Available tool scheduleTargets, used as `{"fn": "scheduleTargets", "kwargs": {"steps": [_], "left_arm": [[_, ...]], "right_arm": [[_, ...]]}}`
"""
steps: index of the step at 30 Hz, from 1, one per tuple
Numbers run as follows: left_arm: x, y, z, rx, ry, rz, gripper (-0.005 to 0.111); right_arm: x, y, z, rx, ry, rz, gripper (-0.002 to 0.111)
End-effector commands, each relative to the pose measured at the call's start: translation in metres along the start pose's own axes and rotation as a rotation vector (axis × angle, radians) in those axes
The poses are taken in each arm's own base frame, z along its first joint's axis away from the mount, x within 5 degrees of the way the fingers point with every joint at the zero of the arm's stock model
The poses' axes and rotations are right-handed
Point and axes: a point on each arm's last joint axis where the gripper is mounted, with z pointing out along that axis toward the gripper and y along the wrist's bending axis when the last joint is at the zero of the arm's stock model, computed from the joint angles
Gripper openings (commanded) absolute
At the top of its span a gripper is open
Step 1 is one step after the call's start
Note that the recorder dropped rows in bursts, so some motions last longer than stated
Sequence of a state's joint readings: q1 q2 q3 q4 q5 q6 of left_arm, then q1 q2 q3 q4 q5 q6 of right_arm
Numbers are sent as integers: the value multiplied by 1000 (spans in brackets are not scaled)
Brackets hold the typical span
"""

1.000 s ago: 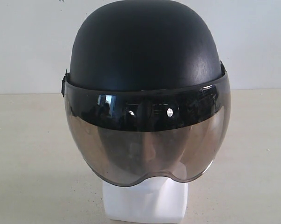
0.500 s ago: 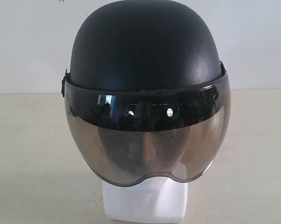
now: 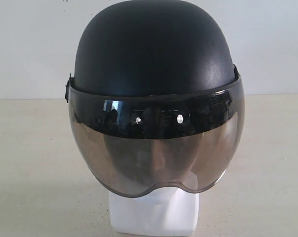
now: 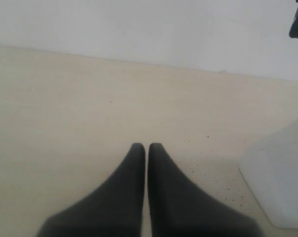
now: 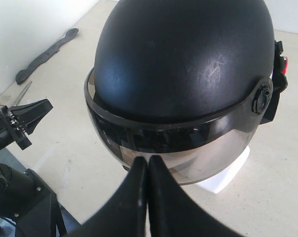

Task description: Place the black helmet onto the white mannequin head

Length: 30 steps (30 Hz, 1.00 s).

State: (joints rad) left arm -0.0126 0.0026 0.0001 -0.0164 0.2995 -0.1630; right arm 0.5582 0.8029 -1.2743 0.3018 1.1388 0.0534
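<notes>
Nothing has moved just now: the black helmet [image 3: 156,49] sits snug on the white mannequin head [image 3: 153,215] on the bench [image 3: 30,163], my left fingers [image 4: 131,173] and my right fingers [image 5: 134,187] are both shut and hold nothing, so I think the job is done.

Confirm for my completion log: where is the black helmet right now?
In the exterior view the black helmet sits centre frame on the white mannequin head, its visor over the face, above the beige table.
</notes>
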Motion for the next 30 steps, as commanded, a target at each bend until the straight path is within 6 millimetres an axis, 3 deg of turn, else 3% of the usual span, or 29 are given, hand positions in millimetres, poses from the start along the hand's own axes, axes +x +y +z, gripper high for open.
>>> {"fn": "scheduleTargets", "kwargs": {"steps": [1, 18, 22, 26, 30], "left_arm": [[0, 0, 0, -3, 1, 8, 4], [0, 0, 0, -3, 3, 8, 4], [0, 0, 0, -3, 3, 8, 4], [0, 0, 0, -3, 3, 8, 4], [0, 0, 0, -3, 3, 8, 4]], "right_arm": [[-1, 1, -2, -2, -15, -5, 0], [-1, 1, -2, -2, -15, -5, 0], [-10, -1, 0, 18, -112, -89, 0], [-24, -13, 27, 51, -343, -141, 0], [-4, -39, 70, 95, -526, -42, 0]]}}
